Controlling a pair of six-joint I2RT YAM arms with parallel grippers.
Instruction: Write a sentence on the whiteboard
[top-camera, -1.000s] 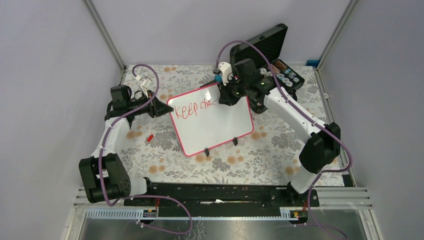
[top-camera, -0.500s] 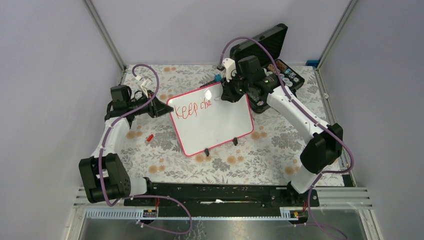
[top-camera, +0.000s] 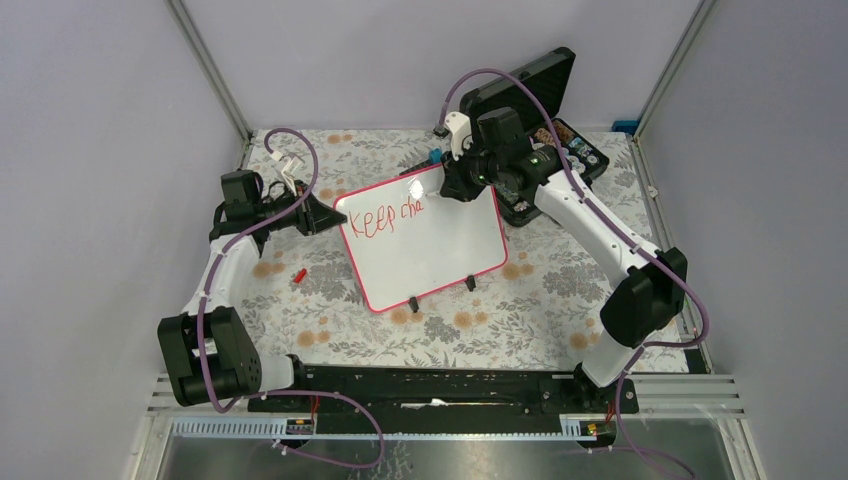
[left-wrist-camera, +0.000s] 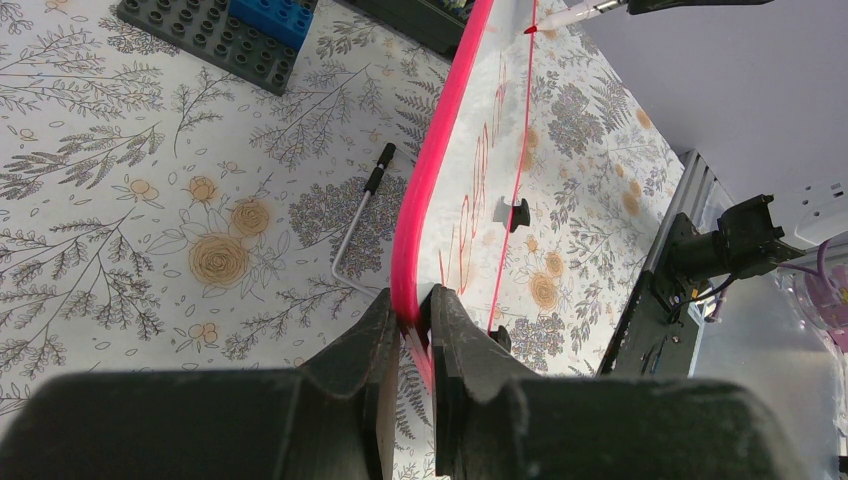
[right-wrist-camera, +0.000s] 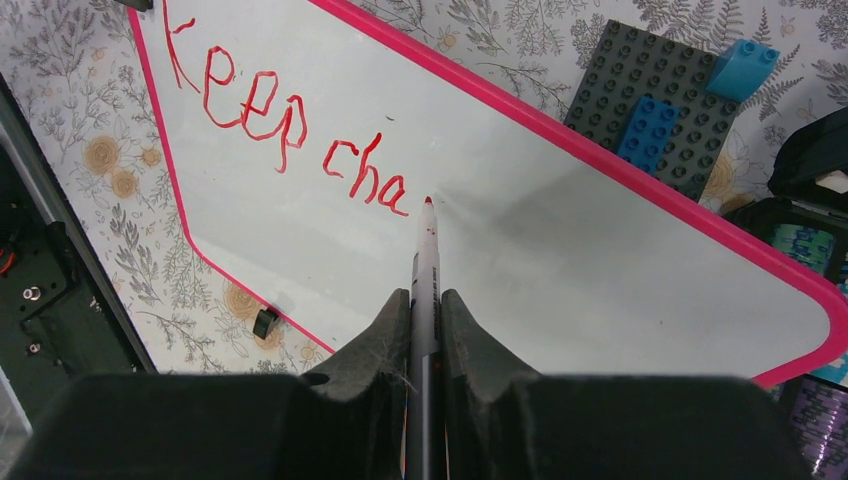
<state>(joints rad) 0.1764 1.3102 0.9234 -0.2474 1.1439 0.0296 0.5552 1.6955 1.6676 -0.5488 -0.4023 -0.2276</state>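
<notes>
The whiteboard stands tilted on the flowered table, pink-framed, on two black feet. Red writing on it reads "Keep cha", the written part of the sentence. My left gripper is shut on the board's pink left edge. My right gripper is shut on a grey marker. Its red tip sits at the board just right of the last "a"; whether it touches I cannot tell. From above, the right gripper hangs over the board's top edge and the left gripper at its left corner.
An open black case stands behind the right arm. A dark grey brick plate with blue bricks lies behind the board. A red cap lies on the table left of the board, and a bent metal key lies behind it.
The right wrist has shifted slightly up and to the right along the board's top. The writing reads the same. The left arm has not moved.
</notes>
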